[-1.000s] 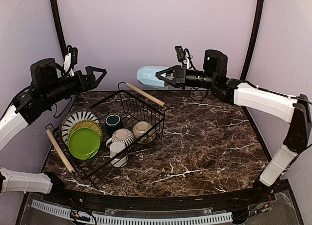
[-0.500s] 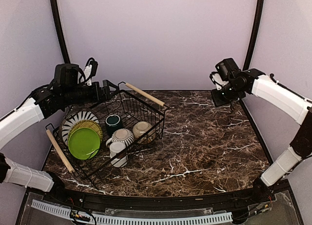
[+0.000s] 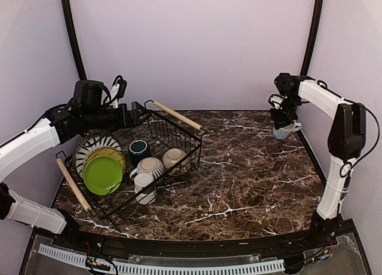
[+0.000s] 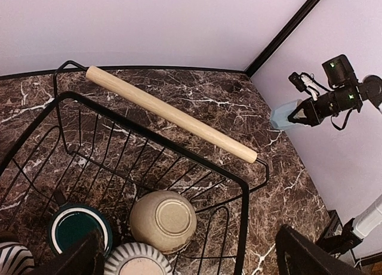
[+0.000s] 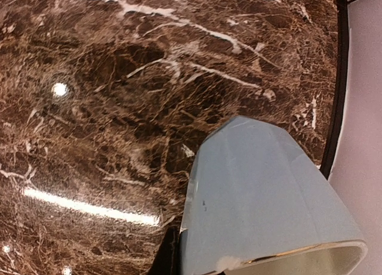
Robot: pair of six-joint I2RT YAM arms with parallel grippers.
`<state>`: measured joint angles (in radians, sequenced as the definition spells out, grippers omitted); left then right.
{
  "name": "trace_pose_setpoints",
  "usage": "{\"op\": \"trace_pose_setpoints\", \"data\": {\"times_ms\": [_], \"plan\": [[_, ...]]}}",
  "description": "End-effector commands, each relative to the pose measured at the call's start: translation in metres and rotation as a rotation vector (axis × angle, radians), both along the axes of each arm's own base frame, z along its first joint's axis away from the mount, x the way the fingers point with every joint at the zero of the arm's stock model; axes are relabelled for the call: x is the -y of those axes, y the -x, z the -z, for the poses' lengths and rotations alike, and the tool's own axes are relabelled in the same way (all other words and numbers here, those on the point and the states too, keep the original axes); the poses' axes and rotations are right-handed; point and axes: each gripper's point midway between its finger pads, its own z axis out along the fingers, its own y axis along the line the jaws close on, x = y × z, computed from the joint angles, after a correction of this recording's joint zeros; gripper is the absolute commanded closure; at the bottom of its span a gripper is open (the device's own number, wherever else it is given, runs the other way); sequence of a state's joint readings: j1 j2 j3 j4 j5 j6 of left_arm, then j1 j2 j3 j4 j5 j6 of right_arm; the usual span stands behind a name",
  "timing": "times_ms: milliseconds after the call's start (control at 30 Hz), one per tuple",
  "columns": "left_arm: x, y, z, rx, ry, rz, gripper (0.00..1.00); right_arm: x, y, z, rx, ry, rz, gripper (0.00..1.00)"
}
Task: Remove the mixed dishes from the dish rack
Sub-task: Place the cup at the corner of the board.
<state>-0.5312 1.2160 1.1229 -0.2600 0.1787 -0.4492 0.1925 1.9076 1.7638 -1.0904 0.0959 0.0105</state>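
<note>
Right gripper (image 3: pixel 281 124) is clamping the light blue cup (image 3: pixel 287 132) at the far right corner of the marble table (image 3: pixel 250 173), seemingly placing it; next comes releasing it gently.

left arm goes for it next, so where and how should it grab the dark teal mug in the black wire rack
Grip the dark teal mug around its body, from above, one finger on each outer side. It stands upside down in the black wire dish rack, with the striped mug and cream bowl close beside it, so a sideways approach looks blocked.
</note>
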Motion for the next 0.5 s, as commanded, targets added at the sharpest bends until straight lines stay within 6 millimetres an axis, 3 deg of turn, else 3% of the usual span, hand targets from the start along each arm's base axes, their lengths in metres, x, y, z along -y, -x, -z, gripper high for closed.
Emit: {"op": "trace_pose_setpoints", "data": {"times_ms": [0, 233, 467], "plan": [[0.001, 0.009, 0.012, -0.042, -0.021, 0.029, 0.01, 0.024, -0.017, 0.0, -0.036, -0.002, 0.0, 1.0], [0.004, 0.01, 0.027, -0.082, -0.04, 0.048, 0.01, 0.032, -0.039, 0.012, -0.065, -0.03, -0.009, 1.0], [0.011, 0.012, 0.047, -0.152, -0.071, 0.09, 0.01, 0.039, -0.043, 0.039, -0.127, -0.004, -0.005, 1.0]]}}
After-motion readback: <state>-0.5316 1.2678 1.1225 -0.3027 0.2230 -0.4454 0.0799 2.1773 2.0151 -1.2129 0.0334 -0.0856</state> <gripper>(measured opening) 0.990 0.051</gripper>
